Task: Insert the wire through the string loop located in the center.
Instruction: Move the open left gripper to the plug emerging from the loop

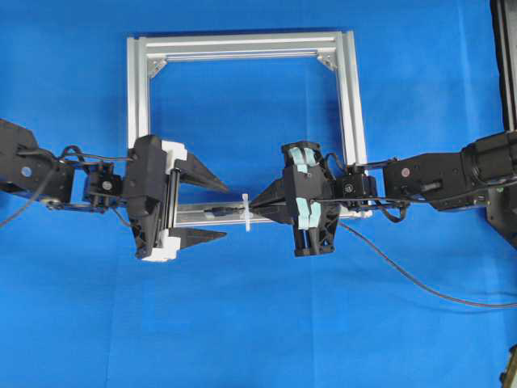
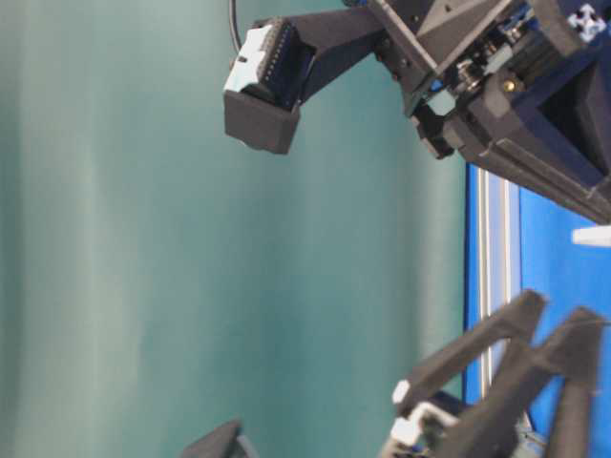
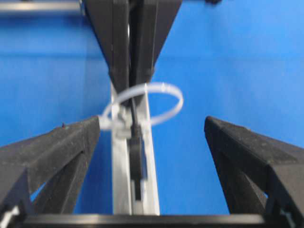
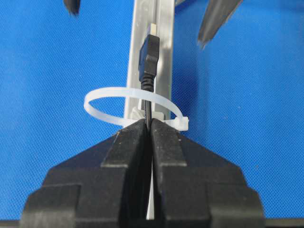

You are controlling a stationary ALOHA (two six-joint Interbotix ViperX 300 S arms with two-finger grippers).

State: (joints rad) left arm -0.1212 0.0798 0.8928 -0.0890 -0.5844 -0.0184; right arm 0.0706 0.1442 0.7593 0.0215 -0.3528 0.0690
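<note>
- R gripper (image 1: 260, 207): closed on wire (image 4: 148, 110), pinching it just behind the loop (image 4: 134, 105); tips right at the loop, pointing toward screen-left in overhead view.
- L gripper (image 1: 212, 208): wide open, holding nothing. Its fingers (image 3: 52, 152) sit either side of the frame (image 1: 349, 97) rail, plug between them but not touching.
- Wire: runs from R jaws fwd through the loop; plug (image 4: 148, 54) already on the far side, lying along the rail groove, metal tip pointing at L gripper. Rest of wire trails back past R arm and off toward screen-right across the blue mat (image 1: 242, 323).
- Loop: white tie, standing up off the near rail of the frame, mid-rail, between the two grippers. Ring encircles the wire per both wrist views.
- Frame: silver square, flat on mat; both grippers over its near rail.
- Table-level view: arm parts and finger tips against a green backdrop, blue mat and a frame rail at the right; loop and wire not readable there.
</note>
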